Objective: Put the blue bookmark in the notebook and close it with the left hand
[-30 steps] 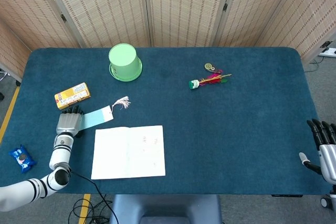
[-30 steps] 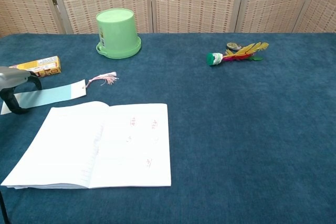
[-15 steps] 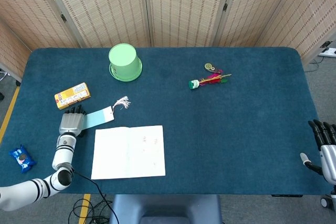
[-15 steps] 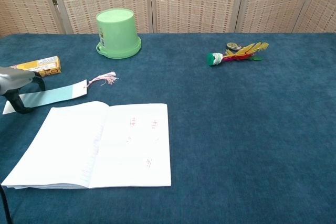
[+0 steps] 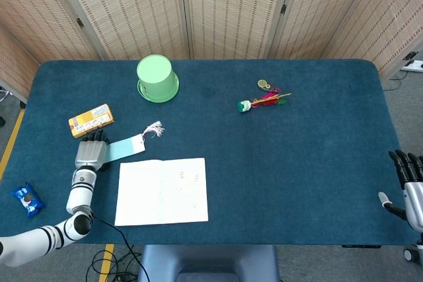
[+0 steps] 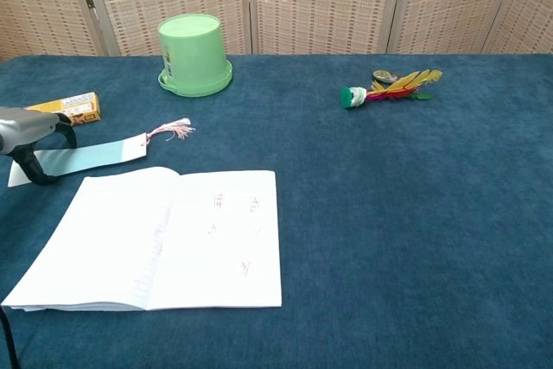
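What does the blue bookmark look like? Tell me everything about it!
The blue bookmark is a long, thin, pale blue strip that looks like card. Its end nearer the green bucket is white, with a pink-and-white tassel on a string. It lies flat and slanted on the blue table, just beyond the open notebook, not on its pages. The left hand covers its other end; whether it grips is unclear.
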